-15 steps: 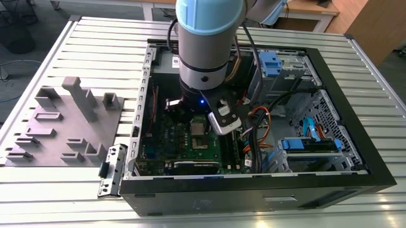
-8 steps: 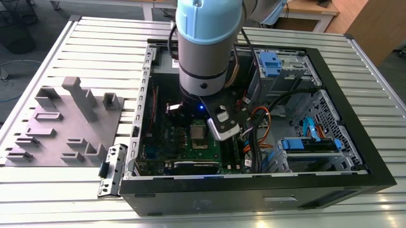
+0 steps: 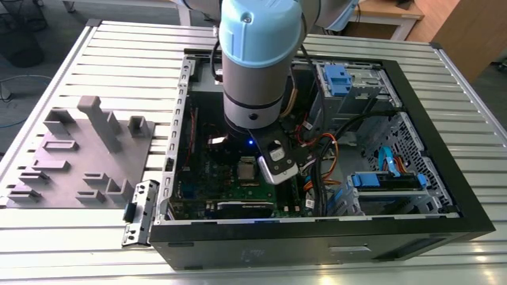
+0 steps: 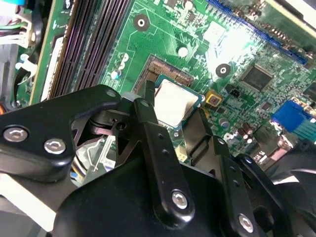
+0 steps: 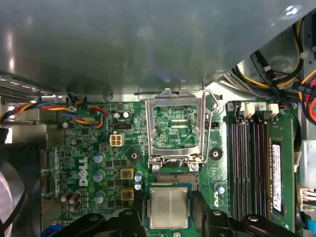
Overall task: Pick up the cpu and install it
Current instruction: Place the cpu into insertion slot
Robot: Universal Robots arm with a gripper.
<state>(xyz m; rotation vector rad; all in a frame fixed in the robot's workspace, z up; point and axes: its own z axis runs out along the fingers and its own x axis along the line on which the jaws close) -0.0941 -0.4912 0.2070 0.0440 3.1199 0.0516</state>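
The cpu (image 5: pixel 169 207) (image 4: pixel 174 102), a small flat square chip with a silvery top and thin dark rim, sits between my gripper's (image 5: pixel 170 216) (image 4: pixel 173 107) two black fingers (image 4: pixel 148 123), which close against its opposite edges. It hangs just over the motherboard socket (image 5: pixel 173 178), covering most of it, with a strip of gold contacts still showing. The silver socket frame (image 5: pixel 177 98) stands flipped open beside it. In the exterior view my arm (image 3: pixel 253 65) reaches down into the open computer case (image 3: pixel 317 228).
Memory sticks (image 5: pixel 252 163) run beside the socket. Coloured wire bundles (image 5: pixel 84 111) and a fan (image 5: pixel 10 187) lie at the board's other side. Drive bays with blue latches (image 3: pixel 336 80) and cables fill the case's right half. A grey fixture block (image 3: pixel 79 154) sits on the slatted table at the exterior view's left.
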